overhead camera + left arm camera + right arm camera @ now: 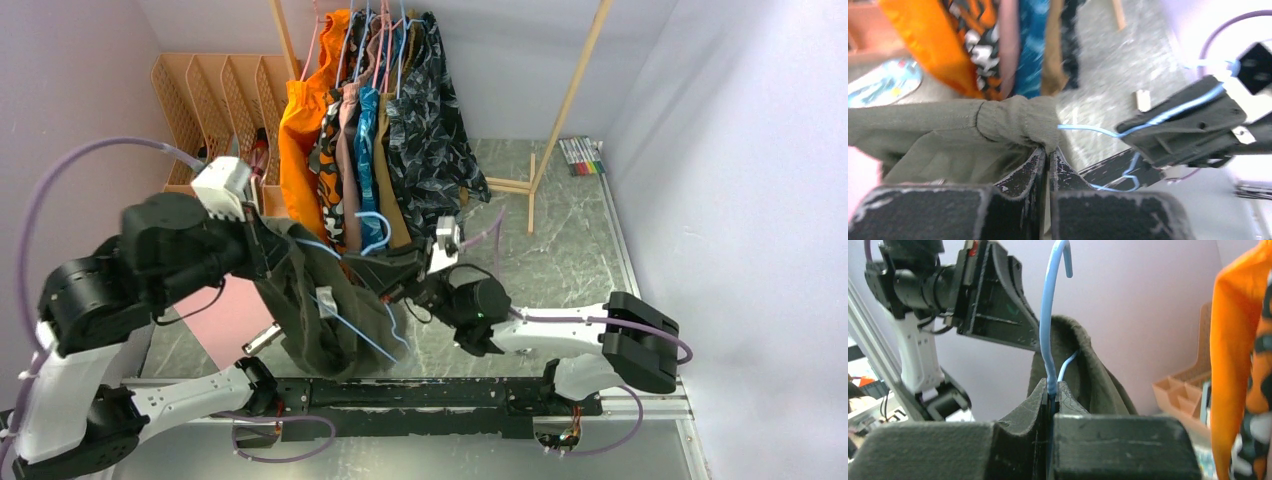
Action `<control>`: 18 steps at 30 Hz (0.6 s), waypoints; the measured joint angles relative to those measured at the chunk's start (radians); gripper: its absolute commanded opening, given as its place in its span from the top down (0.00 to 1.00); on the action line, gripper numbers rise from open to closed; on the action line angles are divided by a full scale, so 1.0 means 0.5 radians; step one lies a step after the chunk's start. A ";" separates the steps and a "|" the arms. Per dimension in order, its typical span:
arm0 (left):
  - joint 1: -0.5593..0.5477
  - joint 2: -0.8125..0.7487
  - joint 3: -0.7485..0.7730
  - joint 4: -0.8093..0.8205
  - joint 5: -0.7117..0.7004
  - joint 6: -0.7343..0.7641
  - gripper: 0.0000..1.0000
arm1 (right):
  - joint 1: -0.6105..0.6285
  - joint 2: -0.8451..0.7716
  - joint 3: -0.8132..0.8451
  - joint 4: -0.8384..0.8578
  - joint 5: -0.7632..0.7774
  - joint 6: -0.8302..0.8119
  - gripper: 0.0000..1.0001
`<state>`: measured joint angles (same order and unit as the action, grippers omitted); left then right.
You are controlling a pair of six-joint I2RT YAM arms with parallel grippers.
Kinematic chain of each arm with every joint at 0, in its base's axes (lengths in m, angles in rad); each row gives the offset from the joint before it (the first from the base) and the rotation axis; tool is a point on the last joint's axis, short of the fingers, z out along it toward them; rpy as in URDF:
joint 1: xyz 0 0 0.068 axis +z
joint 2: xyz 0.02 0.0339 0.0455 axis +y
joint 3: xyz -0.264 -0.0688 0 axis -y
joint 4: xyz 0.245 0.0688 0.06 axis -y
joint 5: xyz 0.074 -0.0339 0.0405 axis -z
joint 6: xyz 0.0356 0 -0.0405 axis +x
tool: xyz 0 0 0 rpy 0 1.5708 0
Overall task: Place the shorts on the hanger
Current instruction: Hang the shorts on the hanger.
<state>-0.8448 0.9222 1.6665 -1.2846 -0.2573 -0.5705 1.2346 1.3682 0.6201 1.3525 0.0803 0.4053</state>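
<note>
The olive-green shorts (pixel 315 310) hang in the air between my two arms, draped over the thin light-blue hanger (pixel 350 325). My left gripper (pixel 268 245) is shut on the shorts' ribbed waistband (pixel 1018 120) and holds it up. My right gripper (pixel 375 270) is shut on the hanger's neck (pixel 1048 340) just below the hook, which points upward. In the left wrist view the hanger wire (pixel 1088 130) runs from the waistband to the right gripper (pixel 1188 127). In the right wrist view the shorts (pixel 1083 365) hang behind the hanger.
A wooden rack (pixel 575 85) at the back holds an orange garment (pixel 305 120), a camouflage garment (pixel 435 120) and others on hangers. An orange slotted organiser (pixel 205 95) stands back left. A pink sheet (pixel 235 320) lies on the table. Markers (pixel 582 155) lie back right.
</note>
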 measured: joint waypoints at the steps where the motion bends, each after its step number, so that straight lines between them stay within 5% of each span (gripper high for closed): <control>1: 0.001 0.008 0.071 0.028 0.027 0.018 0.93 | -0.018 0.003 0.078 -0.041 -0.018 -0.005 1.00; 8: 0.004 0.159 0.448 0.324 0.316 0.097 0.93 | -0.136 0.087 0.616 -0.303 -0.179 -0.041 1.00; 18: 0.009 0.370 0.539 0.536 0.591 0.133 0.93 | -0.266 0.205 0.874 -0.328 -0.235 -0.001 1.00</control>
<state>-0.8402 1.1072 1.9358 -1.0168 0.0383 -0.5041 1.1015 1.4708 1.0569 1.1885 -0.0372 0.4049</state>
